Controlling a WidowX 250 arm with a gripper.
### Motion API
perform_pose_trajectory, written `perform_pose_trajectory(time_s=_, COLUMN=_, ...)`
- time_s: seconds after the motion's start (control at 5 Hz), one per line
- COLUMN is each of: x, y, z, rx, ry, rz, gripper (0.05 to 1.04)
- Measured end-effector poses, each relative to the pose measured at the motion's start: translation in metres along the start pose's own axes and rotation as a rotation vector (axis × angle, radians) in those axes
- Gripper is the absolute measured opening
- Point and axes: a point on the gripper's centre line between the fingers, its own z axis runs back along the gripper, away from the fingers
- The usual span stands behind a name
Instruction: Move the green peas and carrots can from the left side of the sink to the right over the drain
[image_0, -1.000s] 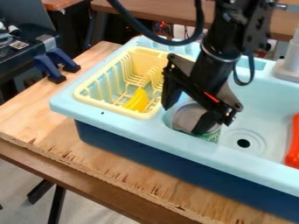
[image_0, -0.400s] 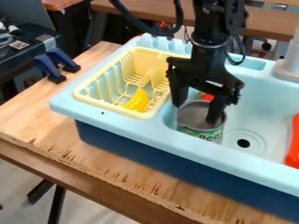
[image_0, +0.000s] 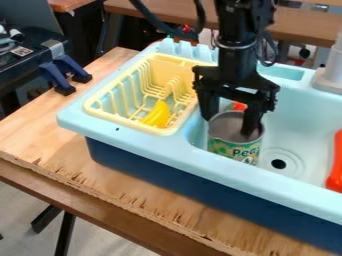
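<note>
In sink (image_0: 302, 131): hand (image_0: 230, 127) wide at can (image_0: 230, 148), one finger inside mouth; likely grip-lining step; closing calls for wall between fingers.

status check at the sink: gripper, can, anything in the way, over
Gripper at the mouth of the green-labelled can, grip unconfirmed. Can upright in sink, base hidden by front rim. Red object just behind can, possible obstruction.
</note>
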Motion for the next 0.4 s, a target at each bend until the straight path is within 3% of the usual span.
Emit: perform_pose_trajectory(time_s=0.4, x=0.020, y=-0.037, z=-0.002, rx=-0.180, ry=-0.128, rz=-0.035, gripper=1.002)
